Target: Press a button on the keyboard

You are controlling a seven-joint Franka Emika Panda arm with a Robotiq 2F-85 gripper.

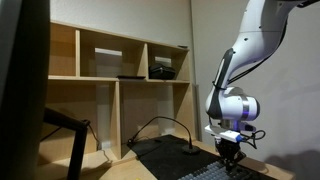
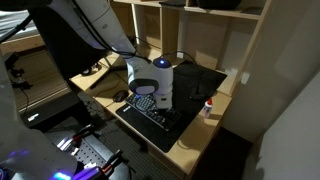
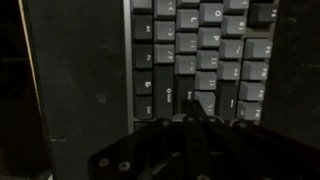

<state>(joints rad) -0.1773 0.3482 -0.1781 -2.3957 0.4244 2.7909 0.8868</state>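
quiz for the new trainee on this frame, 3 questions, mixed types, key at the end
1. True or false: the gripper has its jaws wide open around a cup.
2. In the wrist view, what lies right below the fingertips? A: the keyboard; B: bare wood; C: a plate.
3. Fill in: the shelving behind the desk is made of light ___.

Key
1. False: the jaws are together and hold nothing.
2. A
3. wood
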